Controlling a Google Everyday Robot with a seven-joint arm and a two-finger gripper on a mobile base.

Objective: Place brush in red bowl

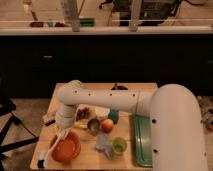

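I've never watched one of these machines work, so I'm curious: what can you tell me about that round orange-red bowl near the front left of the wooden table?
The shallow round orange-red bowl looks like smooth plastic and sits upright near the front left corner of the wooden table. A slim white-handled brush, held in the robot's gripper, slants by its left rim, dark end past the rim toward the table edge; whether it rests on the rim is unclear. The robot's gripper hangs just above the bowl's back edge.

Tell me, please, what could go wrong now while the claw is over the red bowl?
The brush is held across the red bowl's left rim, its end near the table edge, so it may tip off if let go. The claw hangs just above the bowl and could nudge it, or the metal cup nearby.
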